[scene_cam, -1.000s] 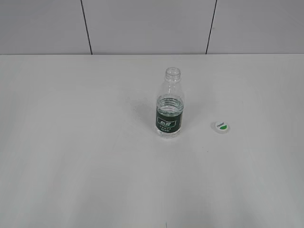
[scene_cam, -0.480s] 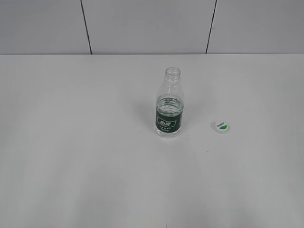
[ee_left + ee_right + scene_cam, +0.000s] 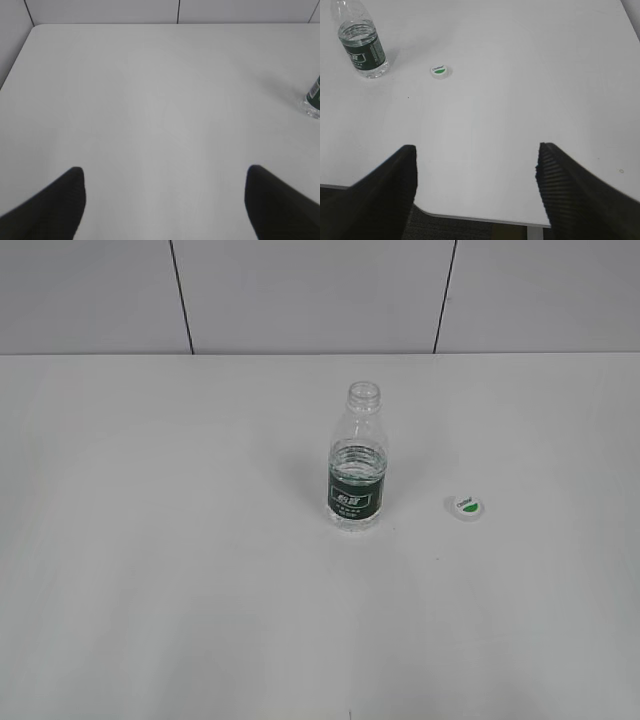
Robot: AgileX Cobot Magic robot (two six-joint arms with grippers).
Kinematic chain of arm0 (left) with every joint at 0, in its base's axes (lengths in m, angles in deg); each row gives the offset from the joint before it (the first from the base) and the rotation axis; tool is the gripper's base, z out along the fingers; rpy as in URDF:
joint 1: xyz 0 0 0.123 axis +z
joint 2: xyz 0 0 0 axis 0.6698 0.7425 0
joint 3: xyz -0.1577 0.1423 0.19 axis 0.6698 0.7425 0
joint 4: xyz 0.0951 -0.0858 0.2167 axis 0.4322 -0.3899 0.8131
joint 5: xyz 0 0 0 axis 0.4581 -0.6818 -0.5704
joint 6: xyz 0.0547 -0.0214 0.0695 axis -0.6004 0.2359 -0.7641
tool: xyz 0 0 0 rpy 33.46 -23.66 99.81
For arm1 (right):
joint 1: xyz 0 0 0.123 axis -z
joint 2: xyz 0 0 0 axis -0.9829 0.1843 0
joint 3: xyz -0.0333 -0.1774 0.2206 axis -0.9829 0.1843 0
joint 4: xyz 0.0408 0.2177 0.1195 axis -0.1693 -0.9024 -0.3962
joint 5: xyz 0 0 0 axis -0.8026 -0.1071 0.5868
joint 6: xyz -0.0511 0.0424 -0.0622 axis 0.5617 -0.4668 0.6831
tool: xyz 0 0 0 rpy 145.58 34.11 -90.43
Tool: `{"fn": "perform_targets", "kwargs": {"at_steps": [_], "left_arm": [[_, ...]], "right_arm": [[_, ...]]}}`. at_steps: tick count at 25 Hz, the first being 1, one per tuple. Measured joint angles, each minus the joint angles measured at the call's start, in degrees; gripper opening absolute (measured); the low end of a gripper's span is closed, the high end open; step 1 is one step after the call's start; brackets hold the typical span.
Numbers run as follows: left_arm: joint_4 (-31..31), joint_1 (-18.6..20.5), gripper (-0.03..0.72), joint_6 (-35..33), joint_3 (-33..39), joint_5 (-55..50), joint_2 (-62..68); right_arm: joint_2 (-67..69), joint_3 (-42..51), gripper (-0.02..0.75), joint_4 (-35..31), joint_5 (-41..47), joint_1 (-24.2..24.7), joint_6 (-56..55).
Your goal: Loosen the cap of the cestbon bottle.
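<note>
The cestbon bottle [image 3: 357, 462] stands upright in the middle of the white table [image 3: 160, 540], its threaded neck bare and open. It also shows in the right wrist view [image 3: 361, 46] and at the right edge of the left wrist view [image 3: 314, 96]. The cap [image 3: 465, 506] lies flat on the table to the bottle's right, green-and-white top up, and shows in the right wrist view [image 3: 440, 71] too. My left gripper [image 3: 165, 182] is open and empty over bare table, well left of the bottle. My right gripper [image 3: 476, 165] is open and empty over the table's near edge.
A pale panelled wall [image 3: 320, 295] runs behind the table. The table's near edge [image 3: 485, 218] and dark floor [image 3: 445, 227] show under my right gripper. The table's left edge [image 3: 14, 62] shows in the left wrist view.
</note>
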Motion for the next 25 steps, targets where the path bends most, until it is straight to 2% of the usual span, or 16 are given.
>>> {"fn": "perform_targets", "kwargs": {"at_steps": [25], "left_arm": [[0.0, -0.18, 0.586, 0.0, 0.0, 0.0, 0.0]], "right_arm": [[0.0, 0.0, 0.568, 0.0, -0.05, 0.0, -0.05]]}}
